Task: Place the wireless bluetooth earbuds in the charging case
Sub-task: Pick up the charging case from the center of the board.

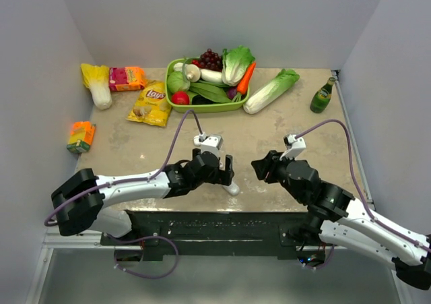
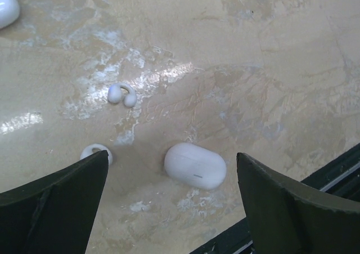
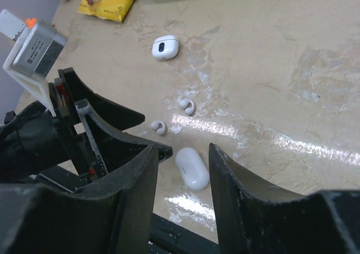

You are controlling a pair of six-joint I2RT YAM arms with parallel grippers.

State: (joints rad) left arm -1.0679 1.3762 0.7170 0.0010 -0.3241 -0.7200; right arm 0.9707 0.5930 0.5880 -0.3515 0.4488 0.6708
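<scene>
Glossy white plastic marks the task's pieces, all lying loose on the mottled beige worktop [image 1: 135,149] near its front edge. The charging case [image 2: 195,165], a rounded pebble, lies lid down and closed, so nothing shows of its inside. It will probably have to be opened before anything can go in. One earbud [image 2: 122,93] lies just beyond the case, apart from it. A second earbud [image 2: 94,151] sits nearer, half hidden behind a finger of the left gripper [image 1: 227,170]. That gripper hangs low over the case with its jaws spread fully and nothing between them, which looks like a stance for straddling the case and steadying it. The right gripper [image 1: 258,164] faces it from the other side with its jaws partly apart and also empty. It seems placed to work opposite its partner. A second white case [image 3: 165,47], with a dark oval patch, rests farther back, and I cannot tell whether it is open. At the far edge, a green basket [image 1: 205,108] holds vegetables and grapes [image 1: 211,58], well away from the work.
</scene>
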